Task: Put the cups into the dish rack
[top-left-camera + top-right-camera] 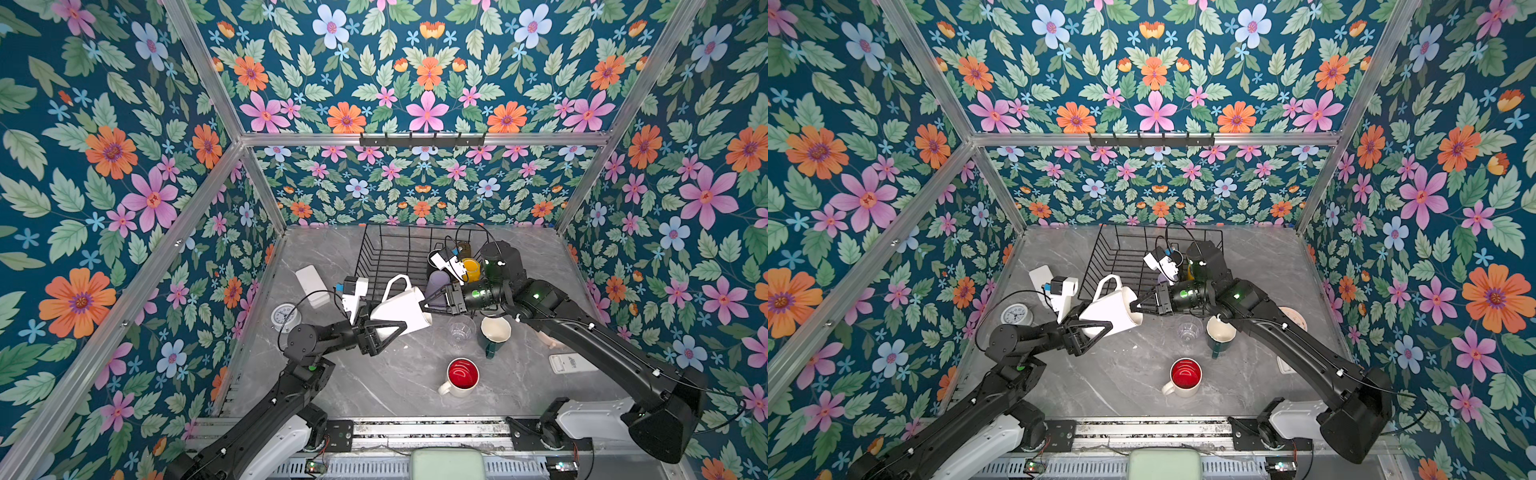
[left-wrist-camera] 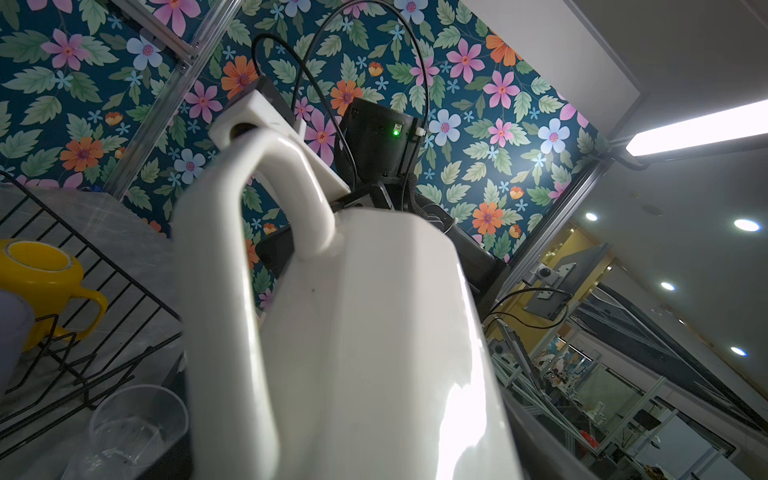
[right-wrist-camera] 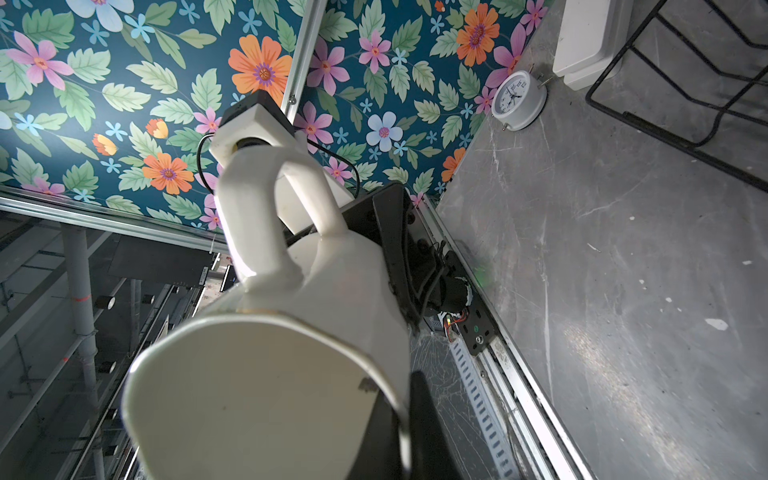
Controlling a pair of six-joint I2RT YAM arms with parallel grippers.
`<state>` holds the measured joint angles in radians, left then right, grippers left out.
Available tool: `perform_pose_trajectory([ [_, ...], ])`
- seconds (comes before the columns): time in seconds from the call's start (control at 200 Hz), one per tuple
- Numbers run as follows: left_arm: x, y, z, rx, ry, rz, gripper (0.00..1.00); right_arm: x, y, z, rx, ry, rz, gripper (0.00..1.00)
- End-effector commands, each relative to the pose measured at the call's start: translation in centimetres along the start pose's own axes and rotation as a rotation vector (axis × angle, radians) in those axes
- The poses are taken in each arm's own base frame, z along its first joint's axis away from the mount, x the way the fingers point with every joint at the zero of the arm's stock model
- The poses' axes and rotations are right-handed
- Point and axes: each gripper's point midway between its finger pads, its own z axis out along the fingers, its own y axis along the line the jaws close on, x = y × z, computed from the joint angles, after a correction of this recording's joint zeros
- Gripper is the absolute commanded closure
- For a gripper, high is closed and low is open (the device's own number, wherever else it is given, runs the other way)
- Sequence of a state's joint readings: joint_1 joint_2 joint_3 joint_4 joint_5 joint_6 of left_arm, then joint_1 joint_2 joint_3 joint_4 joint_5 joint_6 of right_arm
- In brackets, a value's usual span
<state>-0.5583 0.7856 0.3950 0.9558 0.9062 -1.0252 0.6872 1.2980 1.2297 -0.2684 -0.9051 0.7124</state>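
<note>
The right wrist view looks into the open mouth of the cream mug [image 3: 266, 390]. The left wrist view shows only its side, plus the yellow mug [image 2: 39, 268] inside the dish rack [image 2: 132, 286]. In both top views three cups stand on the table [image 1: 399, 382] in front of the rack: one clear glass [image 1: 460, 330], one dark green mug [image 1: 494, 334] and one white red-inside mug [image 1: 461, 376]. The cream mug, pale with a big loop handle, hangs tipped at the rack's front edge. The right end effector [image 1: 424, 305] pinches its rim. The left end effector [image 1: 384, 320] is spread wide around its bottom; I cannot tell if it squeezes.
</note>
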Motion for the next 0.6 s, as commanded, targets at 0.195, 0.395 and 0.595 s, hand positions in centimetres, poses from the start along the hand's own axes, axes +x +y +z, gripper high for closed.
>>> perform_pose_trajectory([
  [0.195,-0.33,-1.88,0.09,0.072,0.007,0.052,0.4,-0.53,0.57,0.22,-0.022,-0.019,-0.033,1.0],
  [0.395,-0.39,-1.88,0.08,0.07,0.004,0.053,0.78,-0.65,0.36,0.13,-0.004,-0.029,-0.029,1.0],
  [0.595,-0.45,-1.93,0.06,0.065,0.004,0.055,1.0,-0.8,0.31,-0.24,0.019,-0.047,-0.029,1.0],
])
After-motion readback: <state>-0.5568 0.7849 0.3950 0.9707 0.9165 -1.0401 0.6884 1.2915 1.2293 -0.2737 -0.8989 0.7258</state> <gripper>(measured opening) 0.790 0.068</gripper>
